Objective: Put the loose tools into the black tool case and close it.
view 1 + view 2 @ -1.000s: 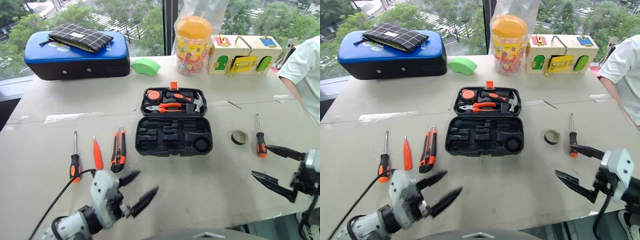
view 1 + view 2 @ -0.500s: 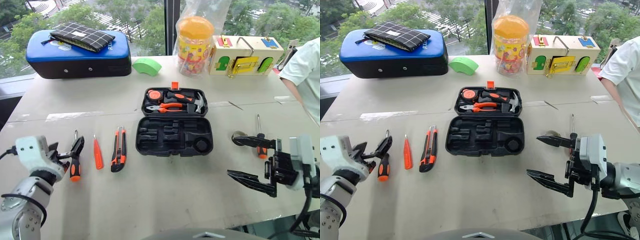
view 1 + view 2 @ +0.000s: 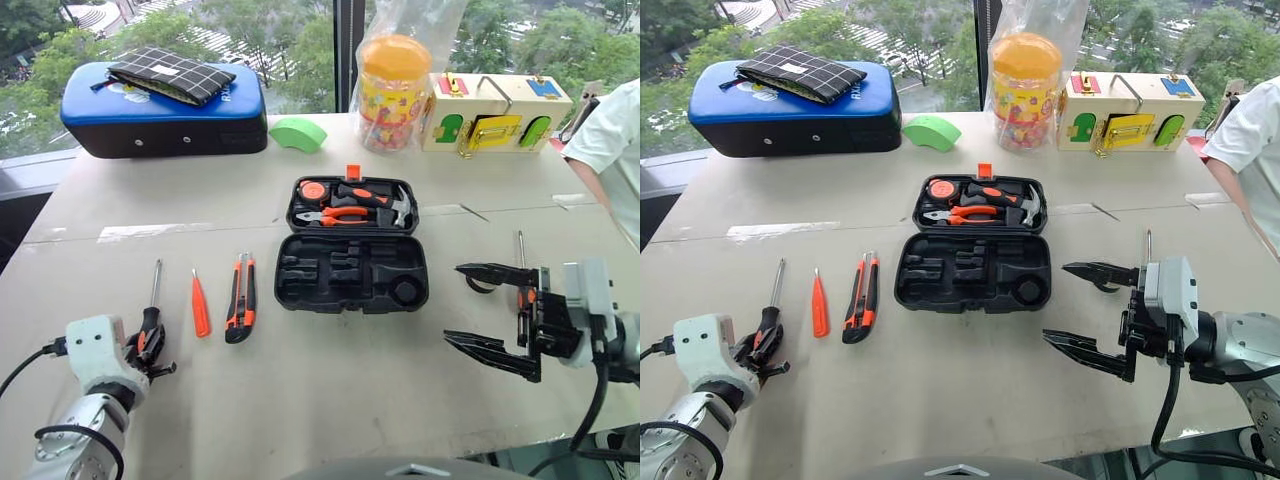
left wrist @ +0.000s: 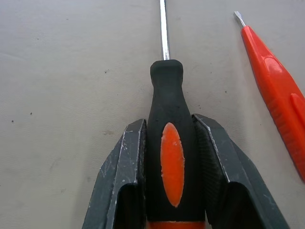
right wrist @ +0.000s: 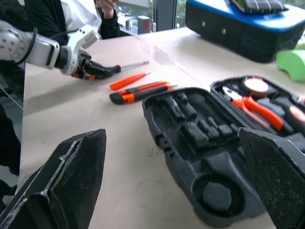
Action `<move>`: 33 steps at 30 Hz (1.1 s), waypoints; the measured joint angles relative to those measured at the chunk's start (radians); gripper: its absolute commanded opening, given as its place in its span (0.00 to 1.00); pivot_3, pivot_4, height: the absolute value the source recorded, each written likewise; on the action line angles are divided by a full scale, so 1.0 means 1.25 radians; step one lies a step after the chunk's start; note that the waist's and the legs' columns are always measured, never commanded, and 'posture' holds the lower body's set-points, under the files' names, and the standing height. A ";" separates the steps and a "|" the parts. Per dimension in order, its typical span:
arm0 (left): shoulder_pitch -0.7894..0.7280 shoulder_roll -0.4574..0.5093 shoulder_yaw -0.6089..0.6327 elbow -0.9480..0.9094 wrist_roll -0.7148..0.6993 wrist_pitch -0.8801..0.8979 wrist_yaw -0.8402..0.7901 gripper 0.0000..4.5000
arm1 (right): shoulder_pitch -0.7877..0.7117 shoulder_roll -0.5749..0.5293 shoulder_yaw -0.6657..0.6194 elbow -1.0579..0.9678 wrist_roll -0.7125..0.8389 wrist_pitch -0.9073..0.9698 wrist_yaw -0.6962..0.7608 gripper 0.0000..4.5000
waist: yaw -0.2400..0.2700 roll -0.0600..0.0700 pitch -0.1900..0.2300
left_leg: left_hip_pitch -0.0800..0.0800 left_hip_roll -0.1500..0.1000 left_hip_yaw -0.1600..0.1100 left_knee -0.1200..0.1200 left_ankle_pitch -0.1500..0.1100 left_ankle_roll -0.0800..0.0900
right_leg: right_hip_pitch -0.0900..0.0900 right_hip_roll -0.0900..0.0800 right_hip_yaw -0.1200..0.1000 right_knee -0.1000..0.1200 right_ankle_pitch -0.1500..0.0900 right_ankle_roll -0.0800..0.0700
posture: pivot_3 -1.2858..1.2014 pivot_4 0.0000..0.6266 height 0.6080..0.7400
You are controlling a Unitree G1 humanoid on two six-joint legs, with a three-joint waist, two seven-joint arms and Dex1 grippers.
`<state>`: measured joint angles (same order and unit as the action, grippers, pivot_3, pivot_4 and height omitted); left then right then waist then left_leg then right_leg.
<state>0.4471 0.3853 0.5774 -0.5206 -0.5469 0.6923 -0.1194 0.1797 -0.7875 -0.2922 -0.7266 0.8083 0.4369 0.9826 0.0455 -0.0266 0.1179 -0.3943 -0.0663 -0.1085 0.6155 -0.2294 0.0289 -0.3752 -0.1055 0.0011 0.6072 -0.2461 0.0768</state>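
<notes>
**Left gripper on screwdriver; tool case open at centre**

Lower left of frame: left gripper [image 4: 169, 176], fingers pinched on the black-and-orange handle of a screwdriver [image 3: 150, 325] that lies on the table [image 3: 330, 400], shaft pointing away.

Lower right: right gripper [image 3: 480, 308], fingers spread wide, holding nothing, tips pointing toward the case.

Left of centre, side by side: slim orange tool [image 3: 199, 304], then orange-black utility knife [image 3: 239, 298], just beside the case.

Centre: black tool case [image 3: 350, 272], lid open, near half with bare shaped slots; far half holding pliers [image 3: 338, 213], hammer [image 3: 385, 201] and tape measure [image 3: 313, 189].

Right of the case, partly behind the right gripper: tape roll [image 3: 480, 283] and second screwdriver [image 3: 521, 270].

Upper edge: blue-topped case [image 3: 160, 110], green block [image 3: 297, 134], yellow-lidded jar [image 3: 392, 92], wooden latch box [image 3: 495, 111]. Far right: a person's white sleeve [image 3: 610, 140].
</notes>
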 measured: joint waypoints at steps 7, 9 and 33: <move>-0.398 0.262 -0.193 0.058 -0.096 -0.060 -0.395 0.18 | 0.013 0.033 -0.012 -0.046 0.012 -0.008 -0.068 1.00 | 0.026 -0.002 0.000 | -0.002 -0.002 -0.003 0.003 0.001 -0.001 | 0.001 0.004 -0.004 0.001 0.001 -0.002 | 0.52 0.24 1.00; -0.565 0.314 -0.377 0.173 -0.002 -0.149 -0.568 0.18 | 0.051 0.051 -0.031 -0.066 -0.002 -0.010 -0.107 1.00 | 0.019 0.001 0.000 | 0.000 -0.003 0.002 0.002 0.002 0.004 | 0.001 0.003 0.001 0.000 0.001 -0.002 | 0.52 0.24 1.00; -1.208 0.128 -0.719 1.307 0.499 -0.868 -0.997 0.18 | 0.319 0.075 -0.158 -0.229 -0.019 -0.062 -0.324 1.00 | -0.025 -0.007 -0.001 | -0.001 0.000 0.000 0.008 0.000 0.008 | 0.002 0.007 0.001 0.002 0.004 0.005 | 0.52 0.24 1.00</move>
<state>-1.0629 0.5448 -0.3215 1.1127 0.0764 -0.3932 -1.3658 0.5788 -0.6942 -0.4900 -1.0133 0.7848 0.3591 0.5771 0.0139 -0.0359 0.1171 -0.3951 -0.0659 -0.1079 0.6254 -0.2292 0.0387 -0.3727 -0.0962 0.0023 0.6102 -0.2412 0.0825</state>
